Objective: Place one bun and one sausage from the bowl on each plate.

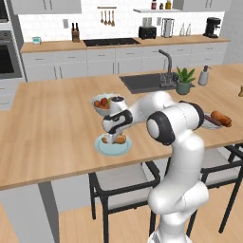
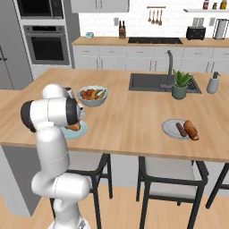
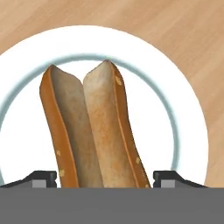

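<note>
A split bun (image 3: 96, 127) lies lengthwise between my gripper's (image 3: 105, 179) two tips and fills the gap from one to the other. Under it is a pale plate (image 3: 183, 109). From the left base camera my gripper (image 1: 112, 139) points down at this near plate (image 1: 113, 149), with the bun (image 1: 120, 140) right at it. From the right, my arm covers most of that plate (image 2: 71, 133). A second plate (image 2: 171, 129) to the right carries a sausage (image 2: 181, 129) and a bun (image 2: 191, 129). The dark bowl is out of view.
A pale fruit bowl (image 1: 100, 109) stands just behind the near plate. Farther back are the sink (image 1: 142, 81), a potted plant (image 1: 184, 80) and a soap bottle (image 1: 204, 76). Stools (image 1: 123, 178) stand under the counter's front edge.
</note>
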